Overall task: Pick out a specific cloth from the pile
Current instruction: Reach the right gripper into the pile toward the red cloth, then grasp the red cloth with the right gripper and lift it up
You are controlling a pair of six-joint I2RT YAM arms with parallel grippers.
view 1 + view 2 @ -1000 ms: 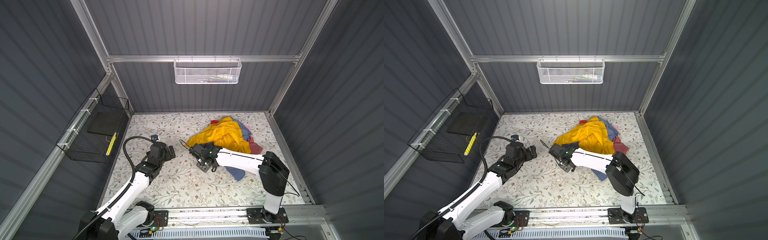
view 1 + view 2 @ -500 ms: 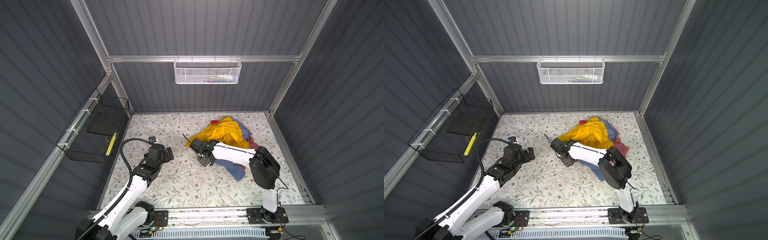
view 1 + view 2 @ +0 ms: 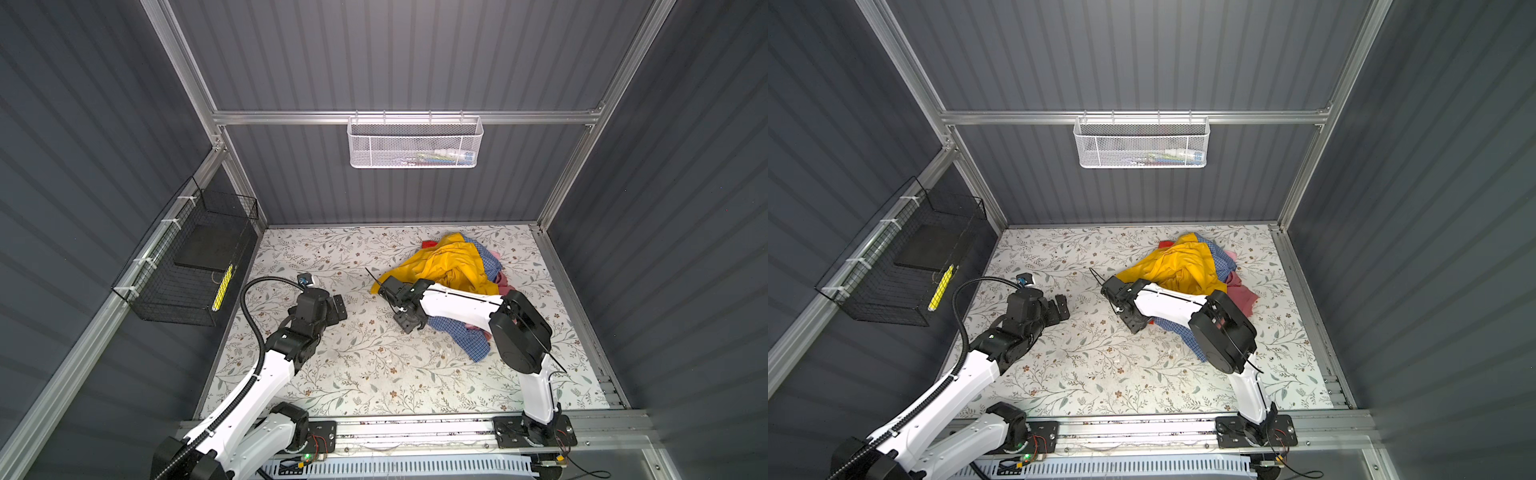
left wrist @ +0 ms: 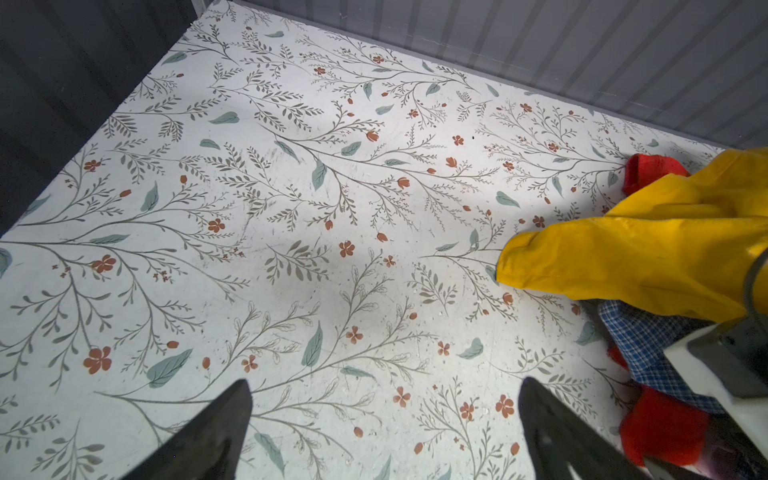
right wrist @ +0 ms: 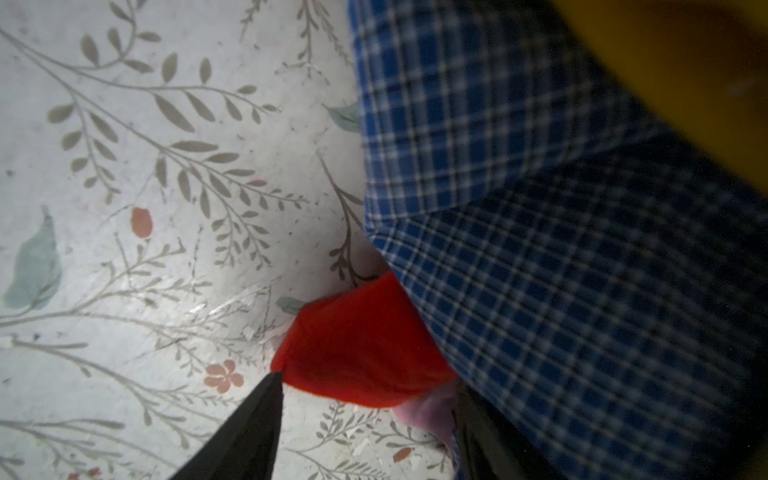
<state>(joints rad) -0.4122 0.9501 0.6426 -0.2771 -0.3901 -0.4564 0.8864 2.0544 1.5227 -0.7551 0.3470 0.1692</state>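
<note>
Left gripper (image 3: 337,306) is hovering over bare table (image 3: 353,374), fully released, well left of the pile (image 3: 457,282). Right gripper (image 5: 368,384) is sitting at the pile's near-left edge, jaws apart, straddling a corner of the cloth (image 5: 357,345), not clamped. That corner is poking out from under the blue checked shirt (image 5: 540,249). Yellow garment (image 3: 1183,266) is lying on top. A red scrap (image 3: 430,244) is showing at the pile's far side; can't tell if it's the same piece.

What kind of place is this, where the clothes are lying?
Likely a robot test cell, not a home: grey ribbed walls on an aluminium frame, left arm and right arm on a front rail, a floral tabletop.
</note>
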